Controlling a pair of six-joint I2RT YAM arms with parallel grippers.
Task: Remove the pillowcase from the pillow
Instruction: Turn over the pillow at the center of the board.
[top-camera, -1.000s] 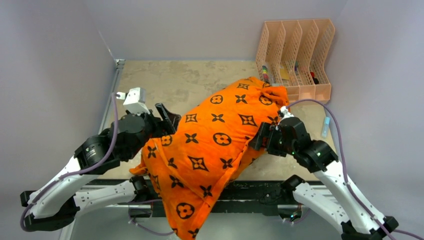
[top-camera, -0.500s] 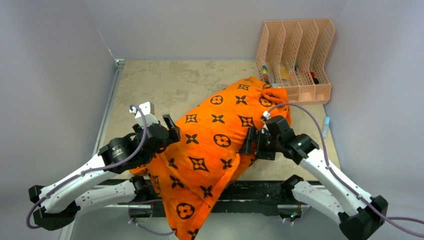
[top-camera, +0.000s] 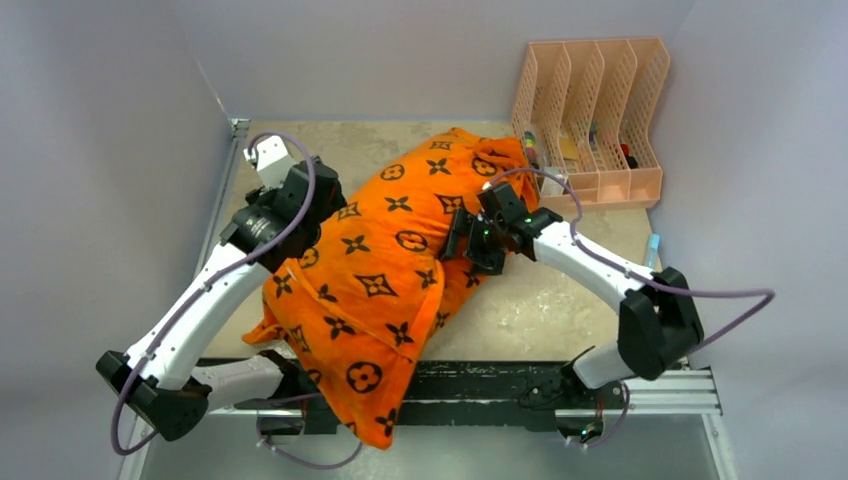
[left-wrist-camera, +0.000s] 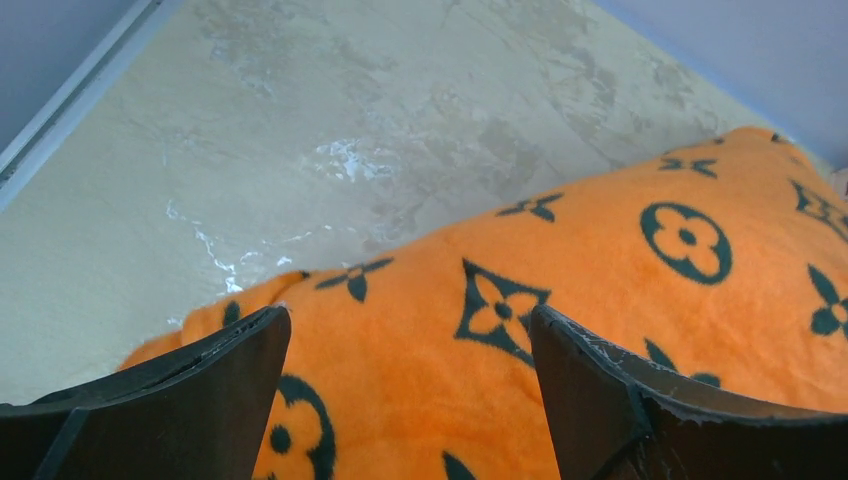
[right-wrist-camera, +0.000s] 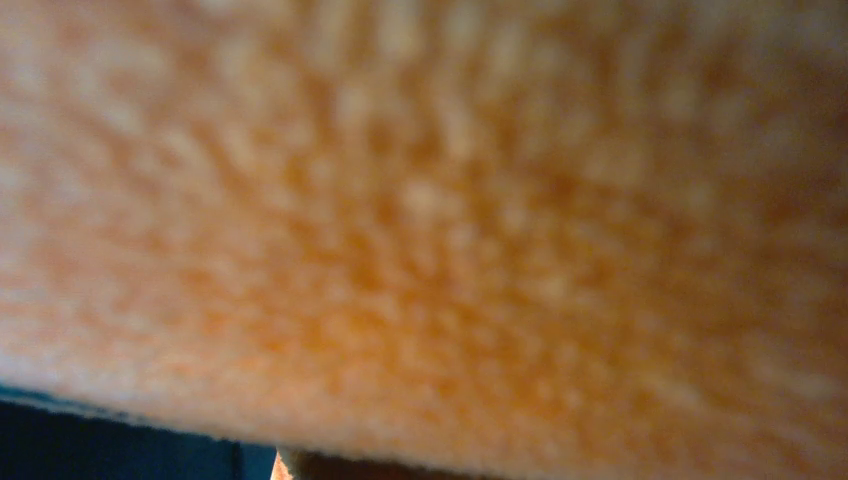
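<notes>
Across table (top-camera: 545, 300), black-flowered orange pillowcase (top-camera: 385, 270), left gripper (left-wrist-camera: 408, 330) wide over it, right gripper (top-camera: 460, 250) wide alongside

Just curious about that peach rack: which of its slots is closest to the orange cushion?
The leftmost slot, beside the far corner of the orange pillowcase; the other three stand further right.

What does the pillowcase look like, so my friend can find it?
Start at the beige table. The pillowcase is the big puffy bundle across its middle, one end hanging off the near edge. Unlike the plain peach file rack nearby, it is bright orange with black flowers.
</notes>
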